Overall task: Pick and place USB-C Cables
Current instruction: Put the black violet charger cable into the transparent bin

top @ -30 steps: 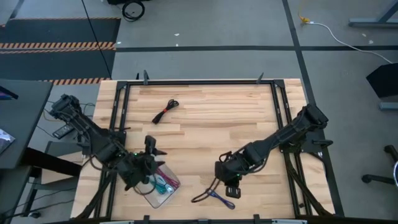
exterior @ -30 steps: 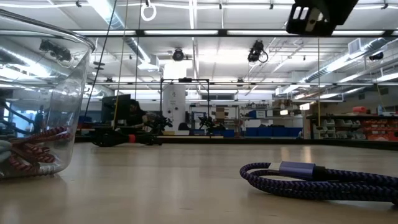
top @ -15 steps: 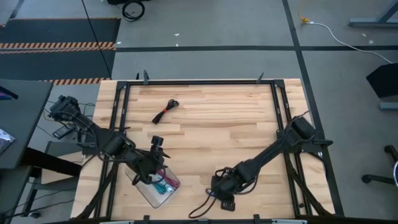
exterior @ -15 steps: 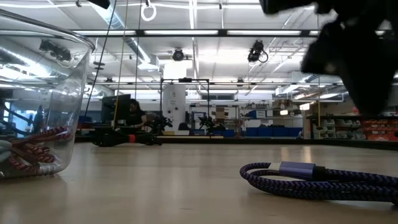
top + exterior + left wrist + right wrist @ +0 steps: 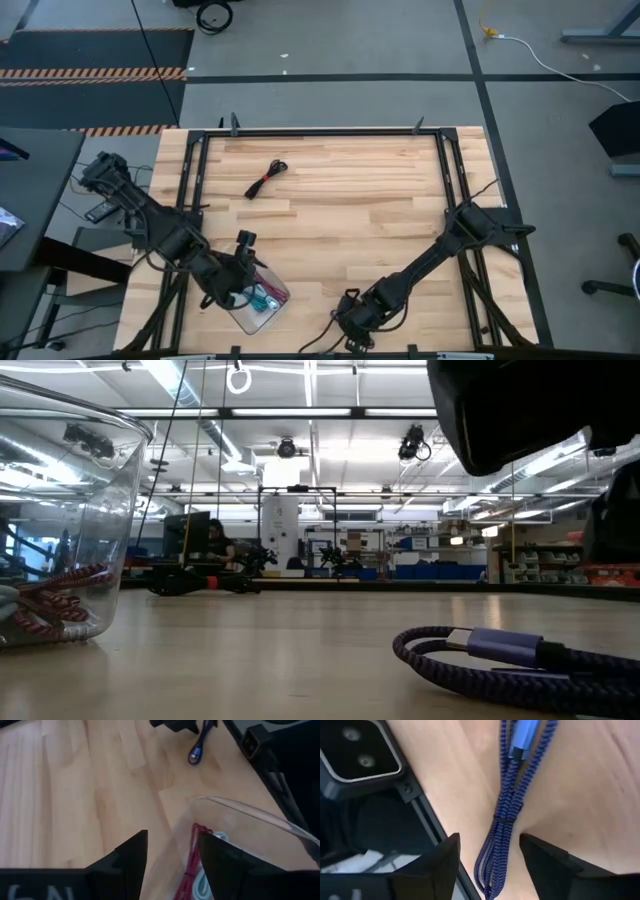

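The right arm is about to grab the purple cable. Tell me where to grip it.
Grip the purple cable at its tied middle, where the strands pinch together. Come straight down with the right end effector open, one finger on each side, since the bundle lies flat on the table.

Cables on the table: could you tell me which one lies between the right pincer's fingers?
The purple cable, at the table's near edge; the black cable lies far off.

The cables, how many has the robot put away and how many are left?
Some cables, a red-patterned one among them, already lie in the clear tray. The right end effector is open around the purple cable, not yet lifted. A black cable waits on the table.
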`<state>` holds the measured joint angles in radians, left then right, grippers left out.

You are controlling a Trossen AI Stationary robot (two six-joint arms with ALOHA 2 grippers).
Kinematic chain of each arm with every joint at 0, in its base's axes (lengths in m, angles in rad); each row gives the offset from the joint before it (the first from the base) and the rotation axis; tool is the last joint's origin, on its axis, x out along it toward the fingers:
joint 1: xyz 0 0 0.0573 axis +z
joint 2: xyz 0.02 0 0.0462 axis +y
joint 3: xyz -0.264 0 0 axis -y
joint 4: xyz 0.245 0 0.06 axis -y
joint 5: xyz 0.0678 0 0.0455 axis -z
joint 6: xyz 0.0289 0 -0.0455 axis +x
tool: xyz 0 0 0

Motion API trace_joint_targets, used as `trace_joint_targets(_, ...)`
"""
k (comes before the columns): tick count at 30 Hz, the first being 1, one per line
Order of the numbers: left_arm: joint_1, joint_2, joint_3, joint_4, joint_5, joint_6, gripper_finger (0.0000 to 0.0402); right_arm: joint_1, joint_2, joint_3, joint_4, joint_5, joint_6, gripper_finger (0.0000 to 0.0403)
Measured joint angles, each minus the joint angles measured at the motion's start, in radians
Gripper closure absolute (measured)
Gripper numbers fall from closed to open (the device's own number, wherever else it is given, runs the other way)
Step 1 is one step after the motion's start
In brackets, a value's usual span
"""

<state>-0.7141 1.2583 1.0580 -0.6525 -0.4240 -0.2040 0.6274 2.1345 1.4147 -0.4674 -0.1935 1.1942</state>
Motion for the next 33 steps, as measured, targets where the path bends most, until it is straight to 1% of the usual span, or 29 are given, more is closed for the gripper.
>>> trace_joint_targets(3, -0.027, 0.000, 0.000, 0.000, 0.000, -0.021, 0.0219, 0.003, -0.004, -0.001, -0.017, 0.061, 0.032, 0.0202)
trace_joint_targets(6, -0.052, 0.000, 0.000, 0.000, 0.000, -0.032, 0.0219, 0.008, -0.001, -0.002, -0.037, 0.081, 0.037, 0.0239)
trace_joint_targets(8, -0.067, 0.000, 0.000, 0.000, -0.006, -0.047, 0.0219, 0.010, 0.001, -0.002, -0.058, 0.095, 0.036, 0.0275)
trace_joint_targets(10, -0.080, 0.000, 0.000, 0.000, -0.020, -0.049, 0.0219, 0.009, 0.002, -0.002, -0.089, 0.105, 0.034, 0.0320)
trace_joint_targets(12, -0.090, 0.000, 0.000, 0.000, -0.030, -0.048, 0.0219, 0.009, 0.001, -0.002, -0.113, 0.114, 0.008, 0.0367)
trace_joint_targets(13, -0.093, 0.000, 0.000, -0.001, -0.036, -0.048, 0.0219, 0.009, 0.000, -0.002, -0.116, 0.115, -0.013, 0.0381)
trace_joint_targets(15, -0.094, 0.000, 0.000, 0.000, -0.048, -0.048, 0.0219, 0.007, 0.000, -0.002, -0.117, 0.117, -0.057, 0.0385)
trace_joint_targets(19, -0.093, 0.000, 0.000, 0.000, -0.054, -0.047, 0.0219, -0.004, -0.006, -0.006, -0.112, 0.101, -0.151, 0.0357)
trace_joint_targets(22, -0.091, 0.000, 0.000, 0.000, -0.054, -0.048, 0.0219, -0.019, -0.032, -0.010, -0.108, 0.105, -0.184, 0.0357)
trace_joint_targets(23, -0.091, 0.000, 0.000, 0.000, -0.056, -0.048, 0.0219, -0.025, -0.043, -0.012, -0.108, 0.120, -0.197, 0.0364)
trace_joint_targets(24, -0.091, 0.000, 0.000, 0.002, -0.061, -0.048, 0.0219, -0.032, -0.057, -0.015, -0.119, 0.159, -0.215, 0.0374)
trace_joint_targets(26, -0.091, 0.000, 0.000, 0.005, -0.071, -0.054, 0.0219, -0.047, -0.090, -0.019, -0.122, 0.262, -0.278, 0.0391)
trace_joint_targets(28, -0.091, 0.000, 0.000, 0.009, -0.073, -0.068, 0.0219, -0.064, -0.140, -0.017, -0.098, 0.343, -0.355, 0.0392)
trace_joint_targets(31, -0.091, 0.000, 0.000, 0.015, -0.079, -0.080, 0.0219, -0.096, -0.215, -0.013, -0.060, 0.388, -0.477, 0.0384)
trace_joint_targets(33, -0.091, 0.000, 0.000, 0.019, -0.080, -0.096, 0.0219, -0.125, -0.258, -0.014, -0.018, 0.408, -0.570, 0.0386)
